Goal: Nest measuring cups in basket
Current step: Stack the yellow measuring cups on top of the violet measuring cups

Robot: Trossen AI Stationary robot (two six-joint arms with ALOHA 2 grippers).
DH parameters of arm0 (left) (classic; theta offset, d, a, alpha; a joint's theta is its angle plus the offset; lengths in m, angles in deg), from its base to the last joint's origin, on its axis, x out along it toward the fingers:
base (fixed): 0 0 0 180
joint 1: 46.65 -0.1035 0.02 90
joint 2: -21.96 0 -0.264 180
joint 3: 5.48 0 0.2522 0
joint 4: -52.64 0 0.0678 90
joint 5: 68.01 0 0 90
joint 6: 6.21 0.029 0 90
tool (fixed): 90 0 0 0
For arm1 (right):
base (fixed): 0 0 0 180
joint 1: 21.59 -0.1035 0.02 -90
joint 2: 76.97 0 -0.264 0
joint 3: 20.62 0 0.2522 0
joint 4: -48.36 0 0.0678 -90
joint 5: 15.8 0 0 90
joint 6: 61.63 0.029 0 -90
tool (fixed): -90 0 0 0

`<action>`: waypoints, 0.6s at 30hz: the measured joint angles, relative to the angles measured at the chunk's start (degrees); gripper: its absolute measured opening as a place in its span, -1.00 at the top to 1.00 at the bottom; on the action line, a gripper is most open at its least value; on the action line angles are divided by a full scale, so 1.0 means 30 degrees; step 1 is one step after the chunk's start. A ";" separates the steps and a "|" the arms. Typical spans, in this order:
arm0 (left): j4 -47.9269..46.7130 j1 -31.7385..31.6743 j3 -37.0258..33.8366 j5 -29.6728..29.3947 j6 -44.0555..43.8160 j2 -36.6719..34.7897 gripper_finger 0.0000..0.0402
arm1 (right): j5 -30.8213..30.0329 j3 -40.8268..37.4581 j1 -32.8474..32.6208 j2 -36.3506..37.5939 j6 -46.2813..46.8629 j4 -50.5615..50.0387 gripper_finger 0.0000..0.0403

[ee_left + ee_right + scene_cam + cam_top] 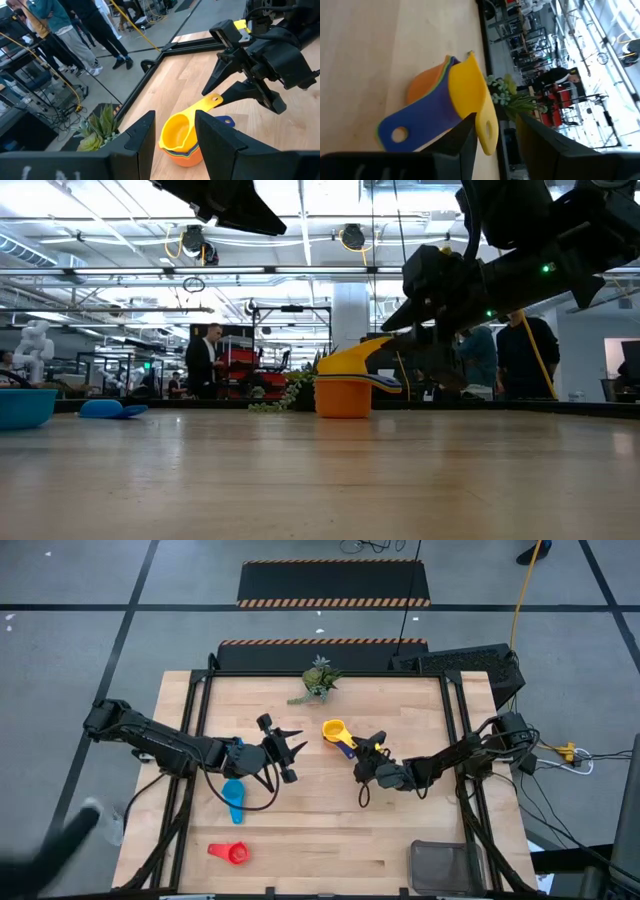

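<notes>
Yellow-topped stack of measuring cups [336, 731] sits mid-table, far from the basket [441, 865], just off the right tool [372, 747], whose part-open fingers hold nothing and could knock it.

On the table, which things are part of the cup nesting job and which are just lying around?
Part of the job:
- nested cup stack, yellow on top, at the open right gripper
- light blue cup
- red cup
- basket

Lying about:
- plant sprig
</notes>
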 joint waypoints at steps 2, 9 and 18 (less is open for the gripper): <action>-0.0003 0.0000 0.0000 0.0000 0.0000 0.0000 0.30 | 0.0095 0.0000 0.0000 0.0000 0.0563 -0.0378 0.35; -0.0006 0.0001 0.0000 -0.0004 0.0000 0.0000 0.30 | 0.1065 0.0000 -0.0014 0.0000 0.2341 -0.1053 0.35; -0.0010 0.0007 0.0000 0.0002 0.0000 0.0000 0.30 | 0.2375 0.0007 -0.0022 0.0000 0.3716 -0.1390 0.35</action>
